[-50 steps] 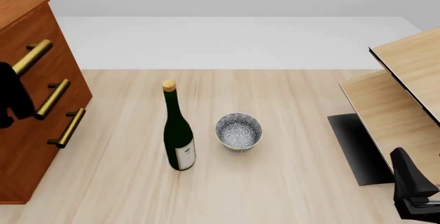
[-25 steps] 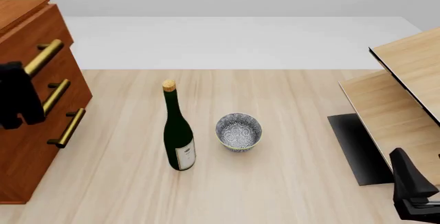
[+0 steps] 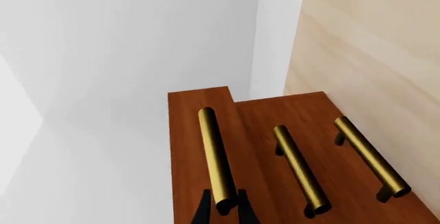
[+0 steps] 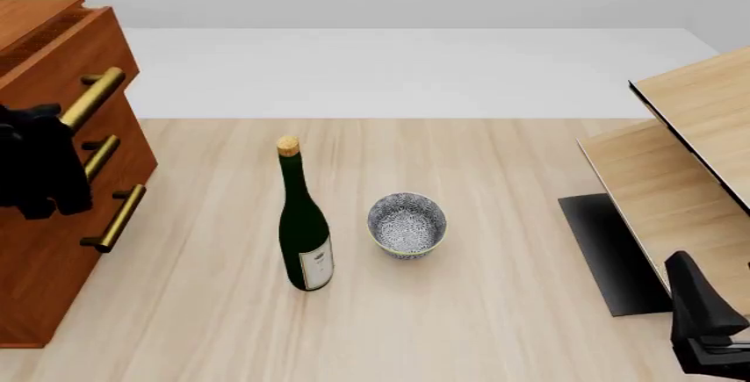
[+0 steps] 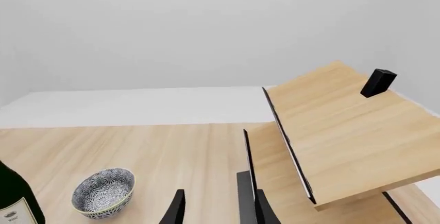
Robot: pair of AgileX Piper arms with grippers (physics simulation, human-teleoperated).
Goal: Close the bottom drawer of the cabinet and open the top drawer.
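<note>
While you work from the near side, the table (image 4: 469, 312) spreads pale wood ahead of you.

- Cabinet (image 4: 35, 285): far left edge of the table, reddish-brown, its drawer fronts facing right toward the table's middle.
- Pale furniture (image 4: 691, 127): slanted light-wood panels at the right edge.
- Top drawer (image 4: 82, 39): uppermost, its front standing proud of the two below. Its brass handle (image 3: 216, 157) runs lengthwise along the front, parallel to the other two bars.
- Bottom drawer (image 4: 47, 250): lowest, its front flush with the middle drawer's.
- Wine bottle (image 4: 304, 233): upright near the table's middle, cork up.
- Bowl (image 4: 407, 222): patterned, just right of the bottle, apart from it.
- Your left gripper (image 3: 223, 208): fingers clamped on the near end of the top handle.
- Your right gripper (image 5: 218, 206): low at the right, well apart from the cabinet, fingers spread and holding nothing.
</note>
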